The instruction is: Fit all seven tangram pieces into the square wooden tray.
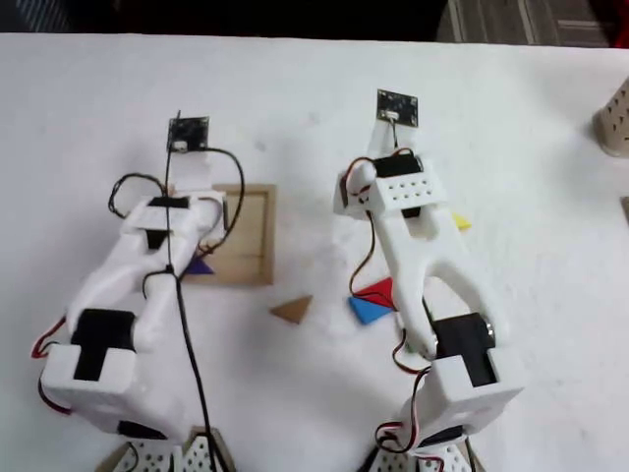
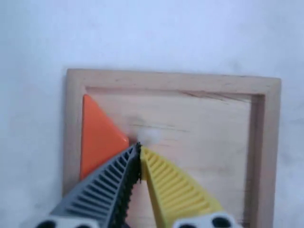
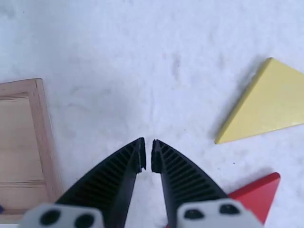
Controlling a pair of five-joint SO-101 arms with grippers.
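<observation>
Both closed: left gripper (image 2: 139,159) over the tray (image 2: 171,80), right gripper (image 3: 147,156) over table (image 3: 142,47).

We look down on two arms at a white table (image 1: 295,98).
The left arm (image 1: 147,285) covers the left side of the tray (image 1: 251,231), and a purple piece (image 1: 200,265) peeks out at the tray's near-left corner. A brown triangle (image 1: 293,310) lies apart, nearer the table's near edge. A red piece (image 1: 379,289) and a blue piece (image 1: 368,311) touch beside the right arm (image 1: 423,236); a yellow piece (image 1: 461,223) shows on its other side.
</observation>
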